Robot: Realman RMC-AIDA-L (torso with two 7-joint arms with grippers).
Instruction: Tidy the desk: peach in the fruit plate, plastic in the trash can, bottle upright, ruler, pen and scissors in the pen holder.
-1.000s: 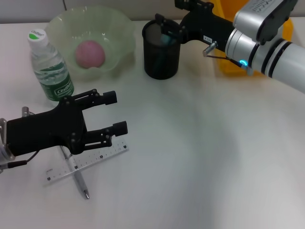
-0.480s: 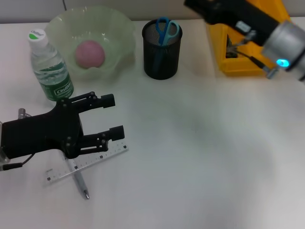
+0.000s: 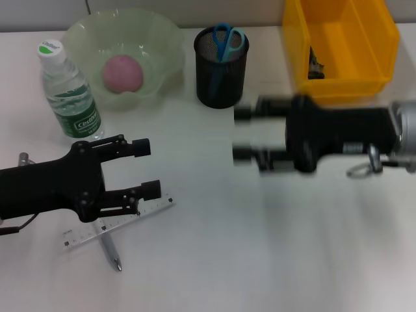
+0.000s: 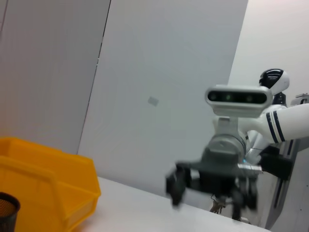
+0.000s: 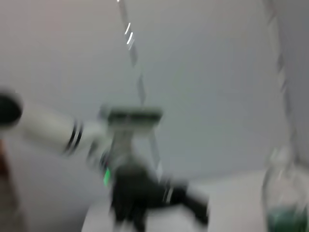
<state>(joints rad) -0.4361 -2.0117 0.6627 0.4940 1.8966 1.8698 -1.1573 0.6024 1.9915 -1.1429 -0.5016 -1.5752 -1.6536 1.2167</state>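
At the lower left of the head view we note the pen (image 3: 108, 245) lying on the white bench (image 3: 273, 260), crossed by the clear ruler (image 3: 120, 221), which lies over it at nearly a right angle. Just above them sits the left claw (image 3: 144, 168), released, its two black fingers spread wide with nothing between them; the lower finger (image 3: 146, 190) overlaps the upper edge of the ruler in this view, though we cannot tell whether it touches. Right of centre, the right claw (image 3: 242, 134) reaches in from the right edge, pointing toward frame left; it is motion-blurred, but its two fingers show well apart and empty, so we log it as released too. Farther back at the left edge stands the water bottle (image 3: 67, 91), upright, cap on. Beyond it in the upper left is the pale green fruit plate (image 3: 162, 39), with the pink peach (image 3: 122, 73) resting inside it. At upper centre stands the black mesh pen holder (image 3: 221, 71), with the blue-handled scissors (image 3: 227, 40) standing inside, handles up. In the upper right is the yellow bin (image 3: 364, 39), holding a small dark item that we cannot identify. In the left wrist view the right claw (image 4: 210, 191) shows far off, blurred, beside the yellow bin (image 4: 43, 179).
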